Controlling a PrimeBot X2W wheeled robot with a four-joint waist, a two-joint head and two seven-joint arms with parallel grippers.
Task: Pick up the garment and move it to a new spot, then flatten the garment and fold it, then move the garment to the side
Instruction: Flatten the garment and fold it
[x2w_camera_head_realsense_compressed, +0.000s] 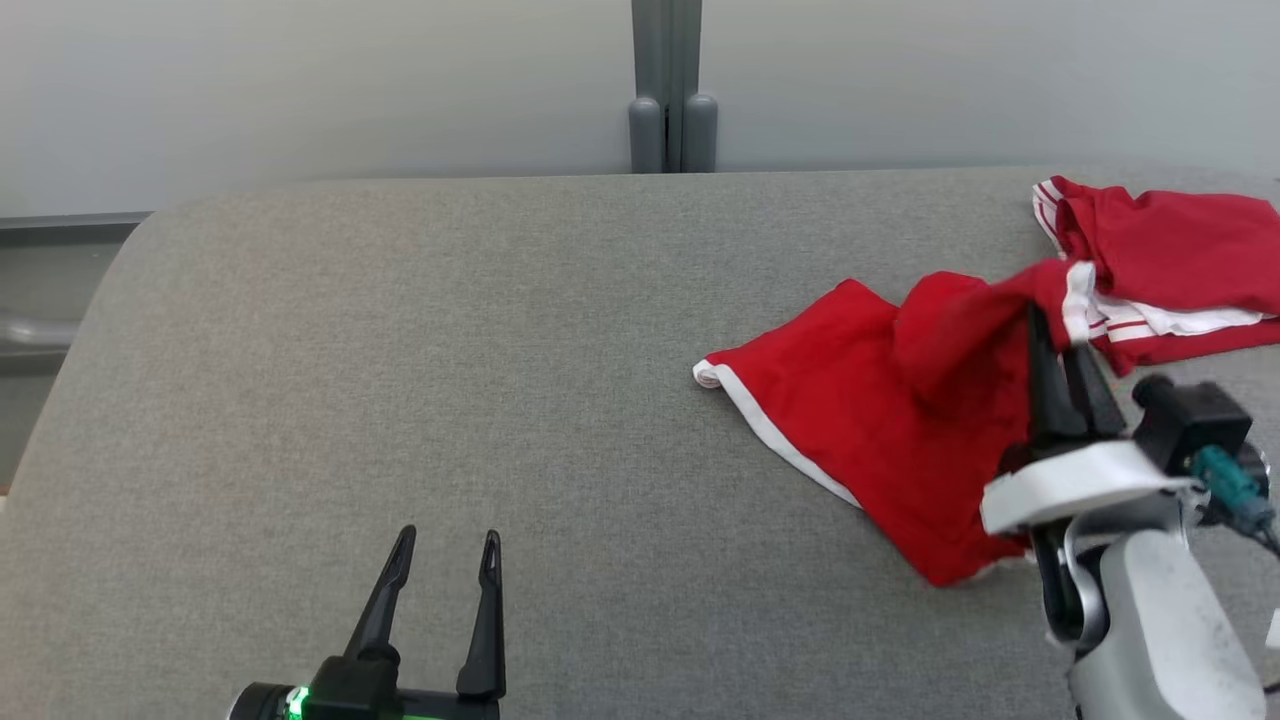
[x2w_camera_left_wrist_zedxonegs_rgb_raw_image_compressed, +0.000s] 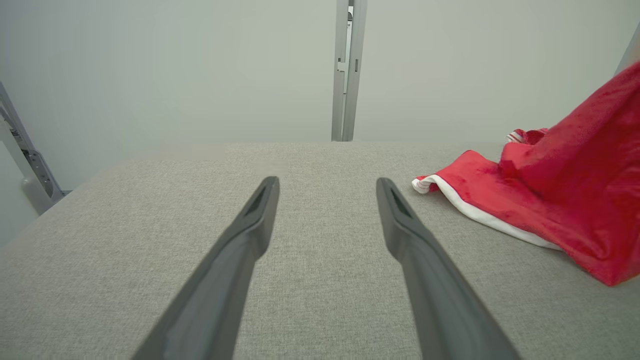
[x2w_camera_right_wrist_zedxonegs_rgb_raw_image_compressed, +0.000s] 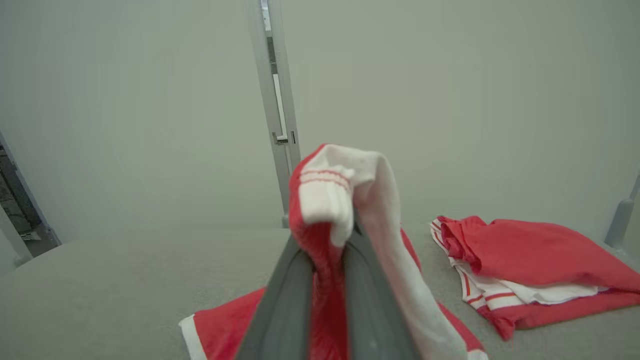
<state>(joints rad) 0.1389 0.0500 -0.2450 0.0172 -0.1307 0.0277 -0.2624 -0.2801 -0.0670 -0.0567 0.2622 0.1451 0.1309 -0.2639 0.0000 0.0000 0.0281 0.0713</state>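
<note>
Red with white edging, the garment (x2w_camera_head_realsense_compressed: 900, 430) lies partly on the grey fabric-covered table (x2w_camera_head_realsense_compressed: 500, 350), nearer the robot than the grey post (x2w_camera_head_realsense_compressed: 672, 90) and off to that post's right. One rounded, white-trimmed corner lies flat and points back toward the post's side, while the rest rises in a slack fold to a white ribbed band with thin red stripes. The right gripper (x2w_camera_head_realsense_compressed: 1055, 335) has its two dark fingers pinched together on that band, which stands bunched above the fingertips in the right wrist view, with red cloth squeezed between them and a white strip trailing down one finger. A second red garment (x2w_camera_head_realsense_compressed: 1170, 250), loosely folded with white and striped layers showing at its edge, rests on the table farther right of the post, just beside the lifted band; whether the two touch cannot be told. The left gripper (x2w_camera_head_realsense_compressed: 449, 540) hovers low over bare table, left of the post and nearest the robot, its fingers spread wide apart and holding nothing. Behind the post stands a pale wall (x2w_camera_head_realsense_compressed: 300, 90).
</note>
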